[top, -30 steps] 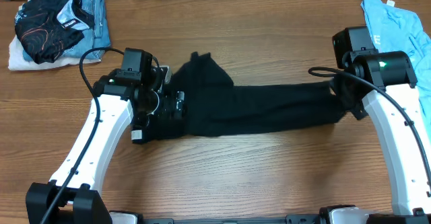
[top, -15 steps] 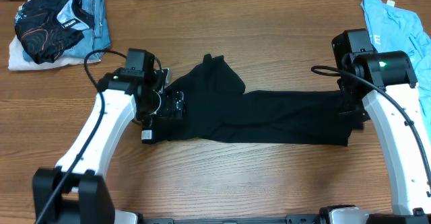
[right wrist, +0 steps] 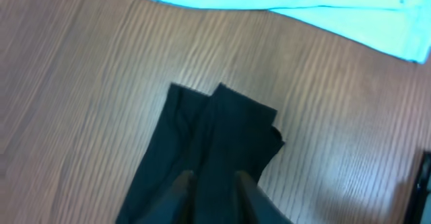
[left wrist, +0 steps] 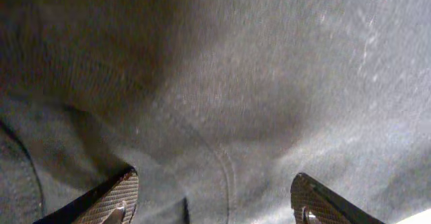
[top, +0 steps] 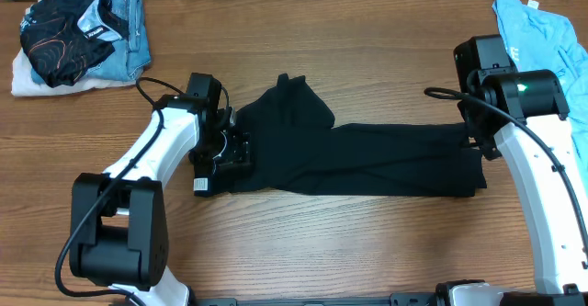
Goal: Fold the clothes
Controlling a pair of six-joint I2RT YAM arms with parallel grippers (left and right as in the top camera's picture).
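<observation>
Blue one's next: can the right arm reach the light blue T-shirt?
Probably yes: the light blue T-shirt lies just beyond the right gripper, only the end of the black T-shirt and bare table between.

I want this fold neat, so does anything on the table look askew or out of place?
The black T-shirt lies as a long band across the table, but a bunched flap sticks out from its far edge near the left end, so the fold is uneven. Nothing looks spilled or damaged.
</observation>
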